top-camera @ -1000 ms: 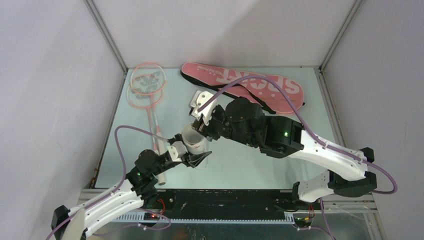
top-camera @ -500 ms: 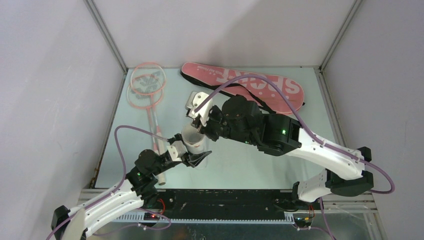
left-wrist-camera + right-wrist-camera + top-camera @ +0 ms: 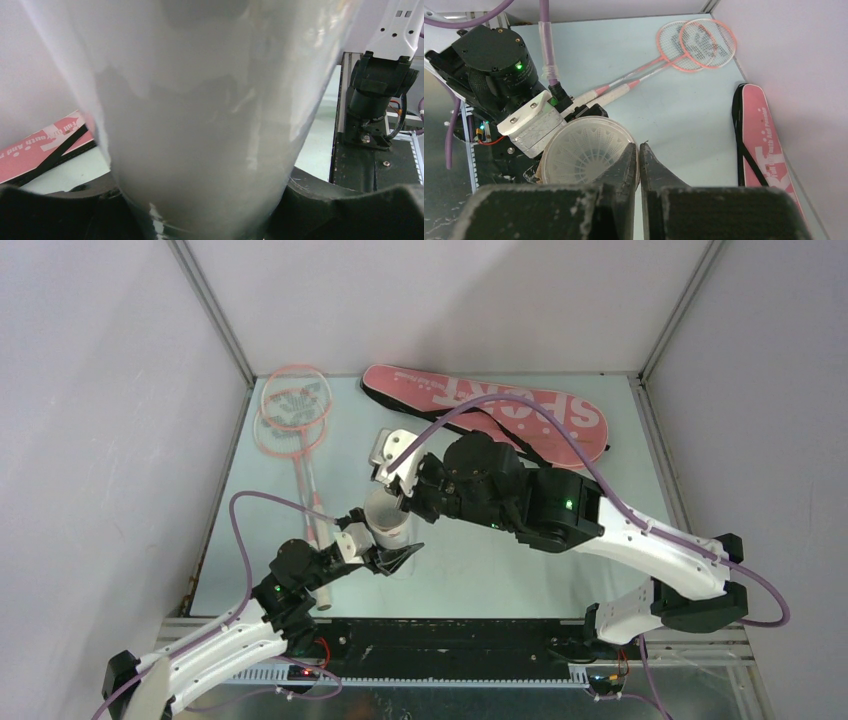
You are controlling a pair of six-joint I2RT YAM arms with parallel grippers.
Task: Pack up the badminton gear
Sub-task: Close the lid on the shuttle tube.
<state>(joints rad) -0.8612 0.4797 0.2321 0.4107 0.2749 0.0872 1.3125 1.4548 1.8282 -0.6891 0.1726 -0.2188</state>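
The right pincer [image 3: 639,147], fingers pressed shut on nothing, sits at the rim of the white tube [image 3: 549,150], with a shuttlecock [image 3: 586,150] nested inside. The left pincer [image 3: 385,558] clamps the tube mouth-up well above the surface [image 3: 684,115]. I'd push straight down the middle, keeping off the rim.

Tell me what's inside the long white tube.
Looking down its open mouth, the long white tube holds a white plastic shuttlecock. Any others stacked beneath it are covered.
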